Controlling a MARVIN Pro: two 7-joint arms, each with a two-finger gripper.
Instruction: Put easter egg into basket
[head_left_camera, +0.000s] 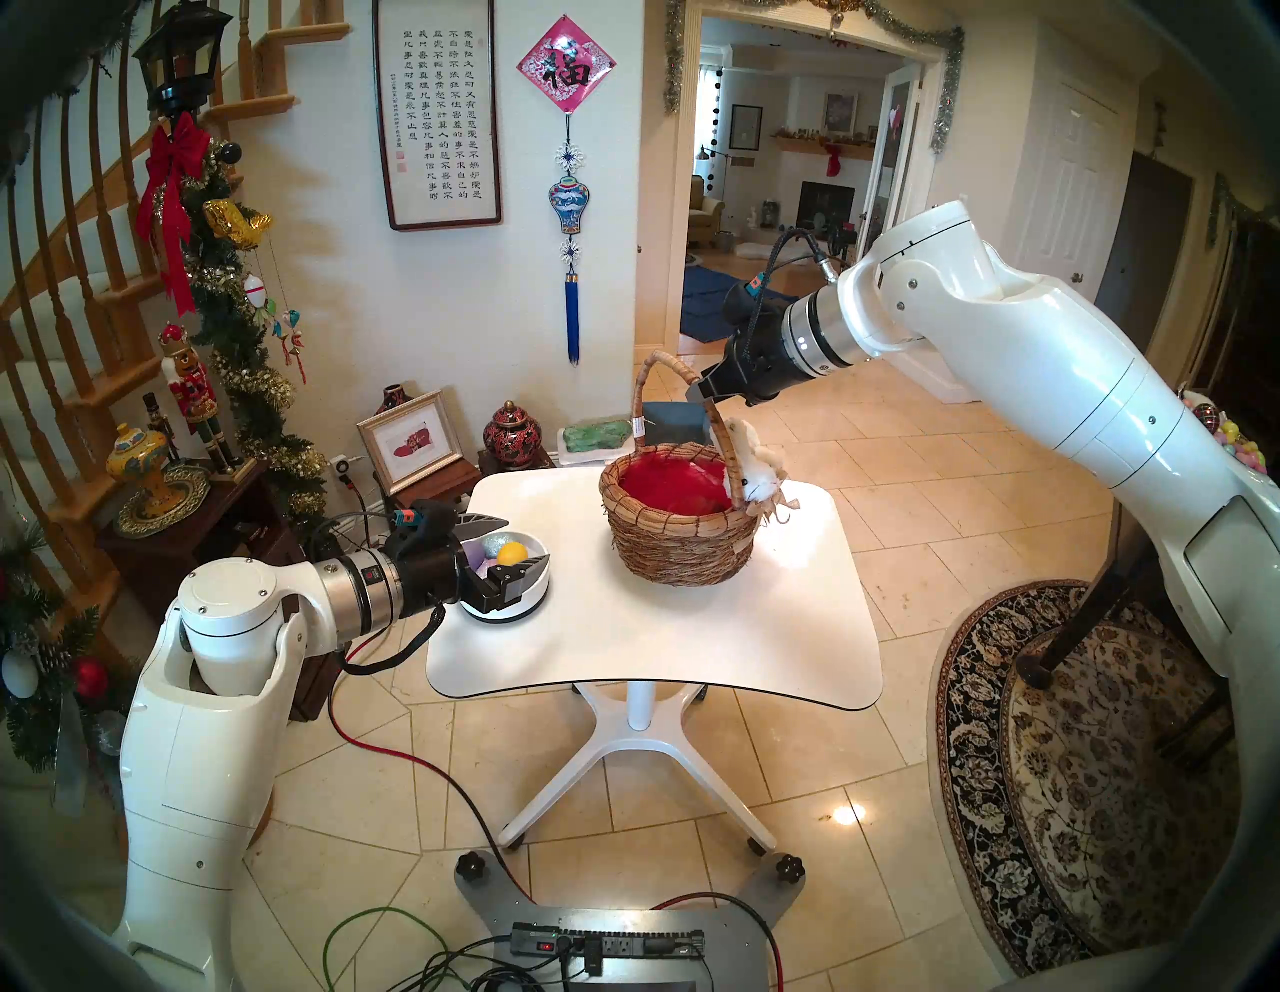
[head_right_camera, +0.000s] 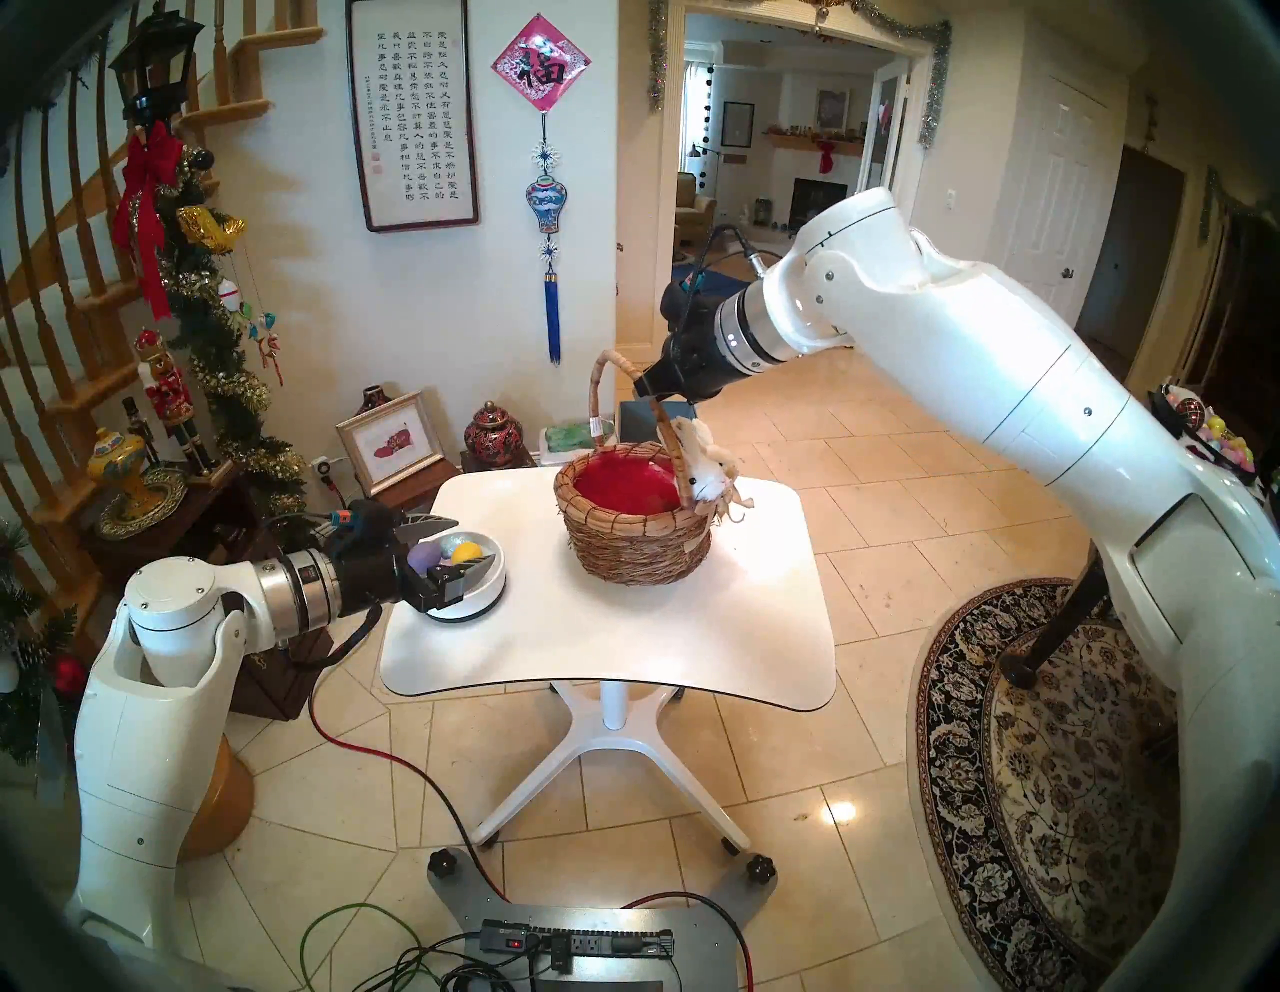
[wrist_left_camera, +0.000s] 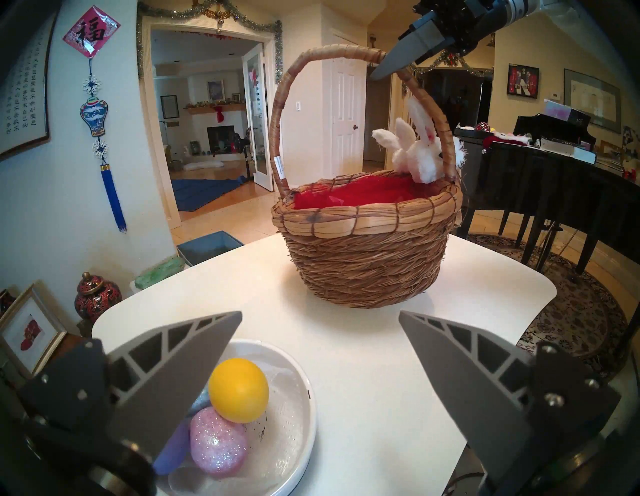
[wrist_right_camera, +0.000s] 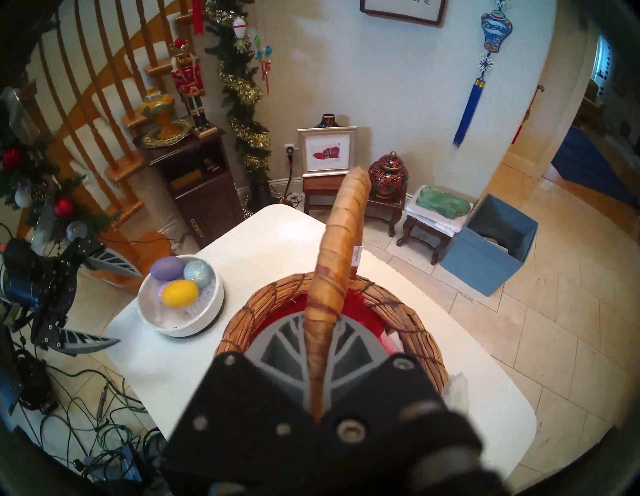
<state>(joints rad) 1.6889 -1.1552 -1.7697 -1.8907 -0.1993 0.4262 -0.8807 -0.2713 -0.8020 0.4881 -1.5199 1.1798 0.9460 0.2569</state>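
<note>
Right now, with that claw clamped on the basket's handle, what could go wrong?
The right gripper is shut on the basket handle; any pull could tip the basket or drag it across the table. The eggs sit crowded in the white bowl, so the open left gripper reaching for the yellow egg might nudge its neighbours.
</note>
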